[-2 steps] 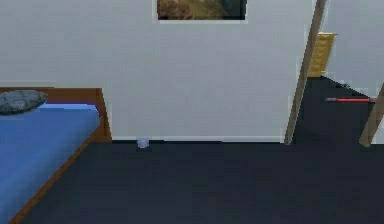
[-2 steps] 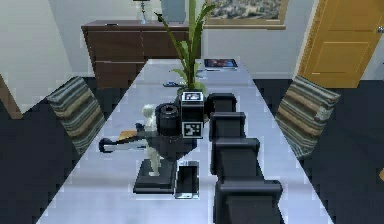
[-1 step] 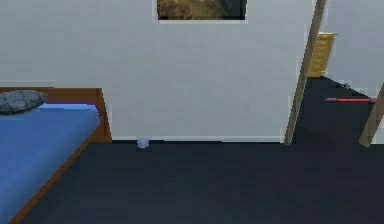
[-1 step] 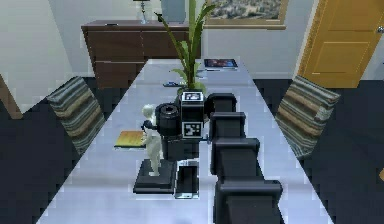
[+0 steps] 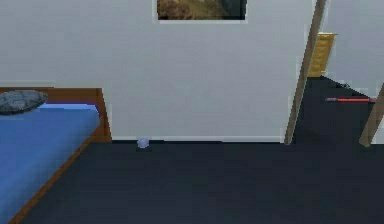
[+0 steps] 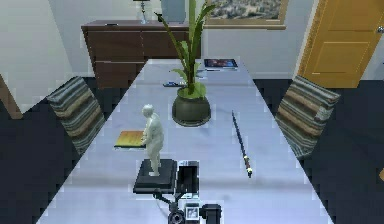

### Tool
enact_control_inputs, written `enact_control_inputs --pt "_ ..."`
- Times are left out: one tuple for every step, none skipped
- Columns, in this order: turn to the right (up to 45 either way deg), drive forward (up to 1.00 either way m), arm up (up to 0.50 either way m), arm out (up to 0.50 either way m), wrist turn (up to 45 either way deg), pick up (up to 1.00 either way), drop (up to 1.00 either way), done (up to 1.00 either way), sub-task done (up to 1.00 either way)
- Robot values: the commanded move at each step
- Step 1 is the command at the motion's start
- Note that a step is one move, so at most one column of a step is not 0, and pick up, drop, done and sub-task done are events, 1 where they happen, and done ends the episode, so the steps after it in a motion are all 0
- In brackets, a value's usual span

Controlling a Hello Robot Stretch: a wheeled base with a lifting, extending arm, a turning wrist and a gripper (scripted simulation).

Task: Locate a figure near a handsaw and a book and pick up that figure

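Forward view: a bed [image 5: 45, 125] with a blue cover and a dark pillow [image 5: 20, 100] lies at nine o'clock. A framed picture [image 5: 200, 9] hangs at twelve, and a small pale object [image 5: 143, 143] sits on the floor by the wall.

Arm side view: the pale figure [image 6: 152, 135] stands on a dark base on the long counter [image 6: 270, 190], at about seven o'clock from the potted plant [image 6: 190, 95]. An orange book [image 6: 128, 139] lies just beside the figure at its nine o'clock, and a slim tool [image 6: 240, 143] lies at its three. The pincer [image 6: 176, 186] sits at six o'clock, right by the figure's base. I cannot tell its state or whether it holds anything.
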Motion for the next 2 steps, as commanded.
enact_control_inputs --pt "0.0 0.00 0.00 0.00 0.0 1.00 0.00 0.00 0.00" --pt "0.0 0.00 0.10 0.00 0.0 0.00 0.00 0.00 0.00"
